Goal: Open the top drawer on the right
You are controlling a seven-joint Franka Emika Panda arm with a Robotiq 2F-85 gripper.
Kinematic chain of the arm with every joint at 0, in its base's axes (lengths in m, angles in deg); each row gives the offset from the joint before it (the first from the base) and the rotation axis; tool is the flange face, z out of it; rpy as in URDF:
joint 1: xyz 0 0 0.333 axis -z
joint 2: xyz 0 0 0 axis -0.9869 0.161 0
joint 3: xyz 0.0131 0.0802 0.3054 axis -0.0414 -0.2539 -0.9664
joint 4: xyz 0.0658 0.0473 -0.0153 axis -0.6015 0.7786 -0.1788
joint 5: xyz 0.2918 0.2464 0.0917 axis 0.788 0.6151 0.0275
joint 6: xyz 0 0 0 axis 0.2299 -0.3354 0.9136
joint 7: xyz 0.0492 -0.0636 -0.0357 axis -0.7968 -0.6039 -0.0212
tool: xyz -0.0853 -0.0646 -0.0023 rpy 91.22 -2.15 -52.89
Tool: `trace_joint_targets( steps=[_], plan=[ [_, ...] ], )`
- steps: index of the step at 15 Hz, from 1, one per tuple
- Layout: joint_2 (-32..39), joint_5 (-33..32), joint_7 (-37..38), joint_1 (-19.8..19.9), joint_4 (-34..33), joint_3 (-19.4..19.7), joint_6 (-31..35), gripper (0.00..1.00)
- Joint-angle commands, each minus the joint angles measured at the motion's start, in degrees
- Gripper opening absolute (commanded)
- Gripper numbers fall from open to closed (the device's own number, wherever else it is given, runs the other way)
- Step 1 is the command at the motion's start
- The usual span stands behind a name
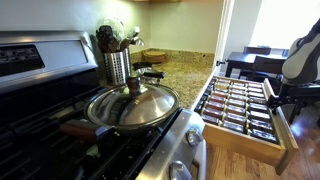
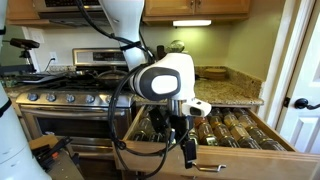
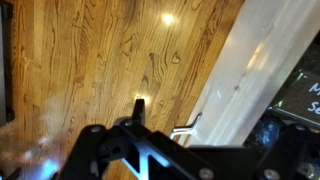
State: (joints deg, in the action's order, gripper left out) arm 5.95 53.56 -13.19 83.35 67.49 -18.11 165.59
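Wrist view: the fingers (image 3: 138,108) show as one dark tip over the wood floor (image 3: 90,60), so I cannot tell whether they are apart or together. The top drawer (image 3: 240,80) lies at their 3 o'clock, its light brown front running diagonally just beside them. In an exterior view I see them hanging at the front of the open drawer. Rows of spice jars (image 2: 235,128) are exposed, the stove (image 2: 70,100) is at 9 o'clock, and the counter (image 2: 235,92) is behind.

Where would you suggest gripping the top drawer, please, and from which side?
By the slim bar handle on the top drawer's light brown front panel, approached from the room side: the bar seems to stand off the panel, leaving grip room.
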Motion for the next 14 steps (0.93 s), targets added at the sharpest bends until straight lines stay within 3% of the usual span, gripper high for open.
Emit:
trace_joint_targets(
  steps=[1,14],
  plan=[
    [-3.08,-3.72,2.60,-2.19,2.23,1.94,-3.21,1.00],
    [-18.93,3.39,-0.55,3.13,6.32,-9.37,-2.08,1.00]
  ],
)
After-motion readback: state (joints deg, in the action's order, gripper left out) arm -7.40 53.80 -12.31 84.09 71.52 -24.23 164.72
